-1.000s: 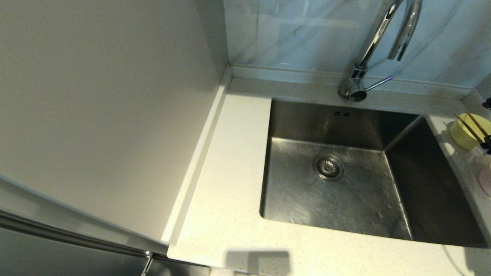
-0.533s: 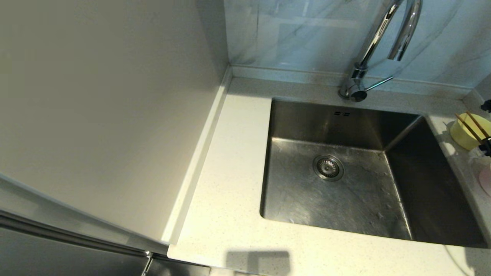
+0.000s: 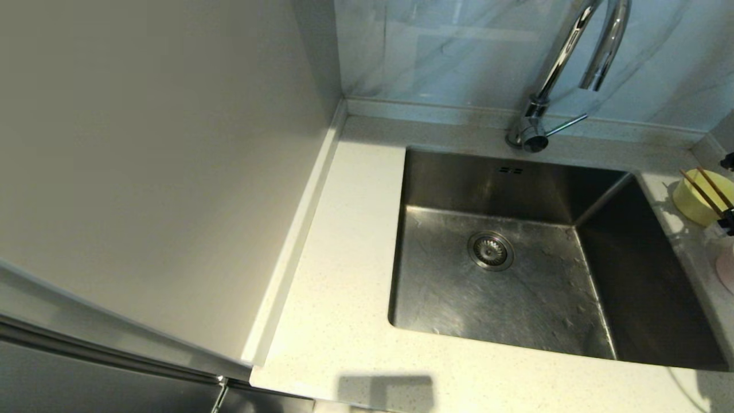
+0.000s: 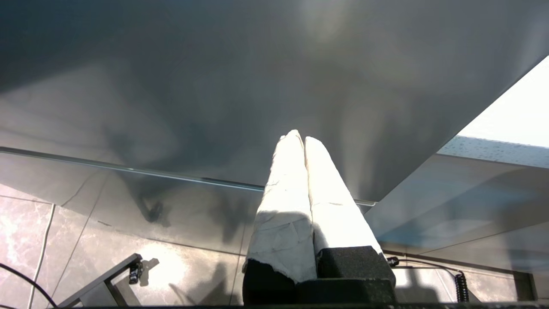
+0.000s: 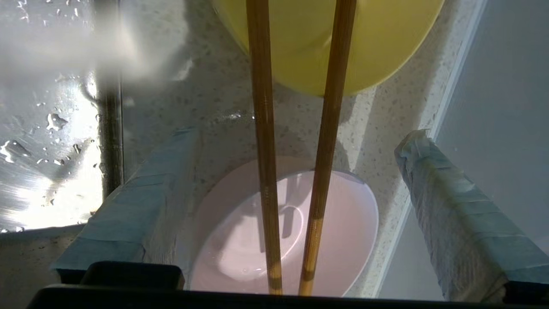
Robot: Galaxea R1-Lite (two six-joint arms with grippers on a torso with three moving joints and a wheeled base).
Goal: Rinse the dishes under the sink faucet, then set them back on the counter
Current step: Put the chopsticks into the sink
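Note:
The chrome faucet (image 3: 565, 57) arches over the back of the steel sink (image 3: 493, 189). On the counter (image 3: 344, 275) right of the sink stand the yellow-green bowl (image 3: 691, 201) and the pink bowl (image 3: 727, 269), cut by the picture's edge. The brown chopsticks (image 3: 704, 192) lie across the yellow-green bowl. In the right wrist view my right gripper (image 5: 303, 135) is open above the pink bowl (image 5: 351, 231). The chopsticks (image 5: 263, 150) run between its fingers, touching neither, toward the yellow-green bowl (image 5: 300, 51). My left gripper (image 4: 302, 137) is shut, empty, parked low beside a dark panel.
The sink holds only its round drain (image 3: 490, 250). A plain grey-beige wall panel (image 3: 160, 160) rises left of the counter. Another panel (image 5: 506, 86) stands close beside the bowls. Wet steel of the sink's rim (image 5: 43, 150) lies on the other side of my right gripper.
The dark parts of my right gripper at the head view's right edge have shifted slightly. The bowls and the chopsticks have not moved.

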